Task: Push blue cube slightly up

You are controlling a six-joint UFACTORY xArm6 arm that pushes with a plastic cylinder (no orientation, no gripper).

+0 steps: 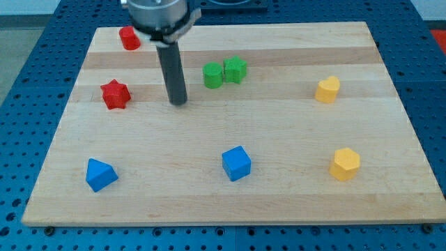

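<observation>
nothing looked done yet: the blue cube sat low on the board, a bit right of centre, untouched, with a blue wedge-ish block well off to the view's left. my tip was well above it, between the red star and green blocks, no jaws at all, holding nothing. it'd need to get under the cube first. pale wooden board on blue pegboard, room probably a lab.

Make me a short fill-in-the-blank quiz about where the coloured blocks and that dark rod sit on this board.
1. My tip rests between the red star and the two ____ blocks.
2. The blue cube lies toward the view's ____ from my tip.
3. Both yellow blocks sit on the view's ____ side.

Missing words: green; bottom; right
</observation>
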